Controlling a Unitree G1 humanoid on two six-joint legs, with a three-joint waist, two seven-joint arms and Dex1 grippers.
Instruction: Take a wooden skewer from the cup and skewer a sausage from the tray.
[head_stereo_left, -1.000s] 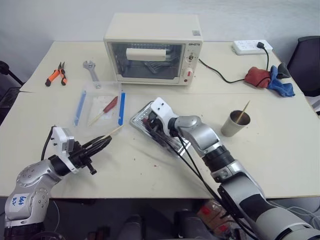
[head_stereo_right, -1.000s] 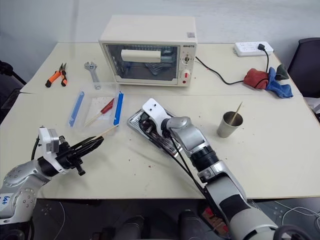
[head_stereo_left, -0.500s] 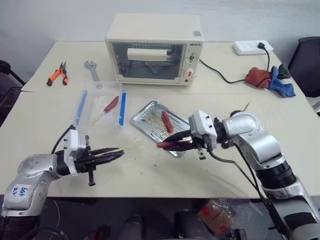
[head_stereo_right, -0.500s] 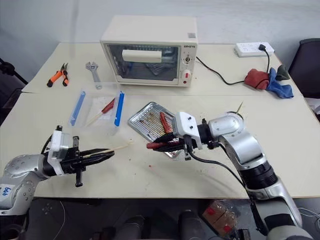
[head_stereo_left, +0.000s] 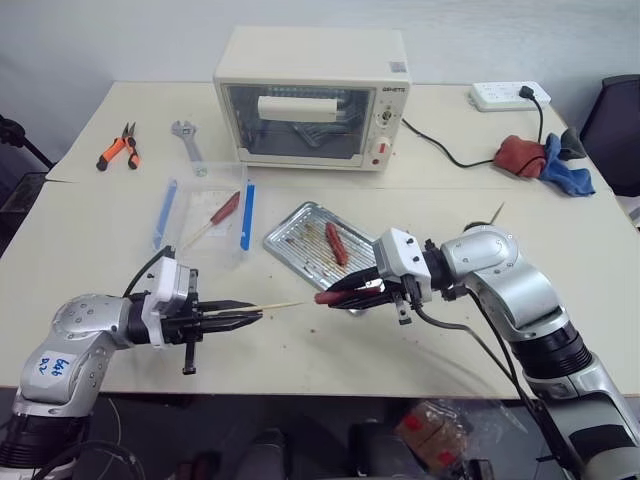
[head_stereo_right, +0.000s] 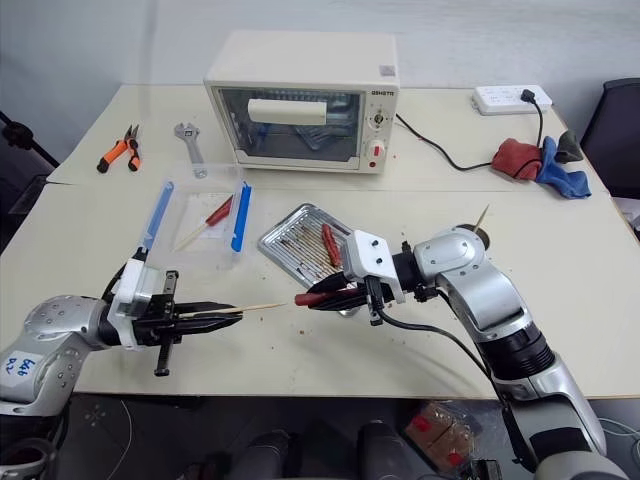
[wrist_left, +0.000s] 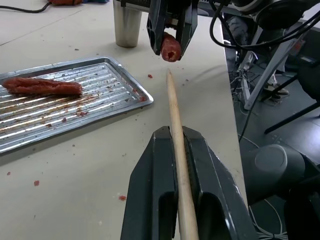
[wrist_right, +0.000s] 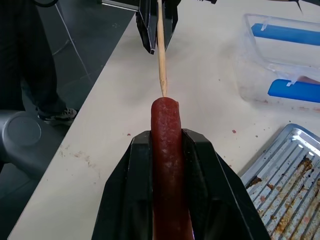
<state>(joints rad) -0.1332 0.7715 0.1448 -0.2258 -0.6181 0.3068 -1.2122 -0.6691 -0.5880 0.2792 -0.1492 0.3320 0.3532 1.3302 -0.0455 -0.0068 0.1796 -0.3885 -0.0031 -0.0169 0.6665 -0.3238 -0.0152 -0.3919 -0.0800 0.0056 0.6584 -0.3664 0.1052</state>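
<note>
My left gripper clamps the wooden skewer, tip facing the sausage pinched in my right gripper; the tray lies behind them, nothing between.

A cream toaster oven stands at the far middle of the pale counter. Orange-handled pliers and a silver wrench lie far left. A clear plastic box with blue clips holds a skewered sausage. A white power strip and red and blue cloths sit far right.
</note>
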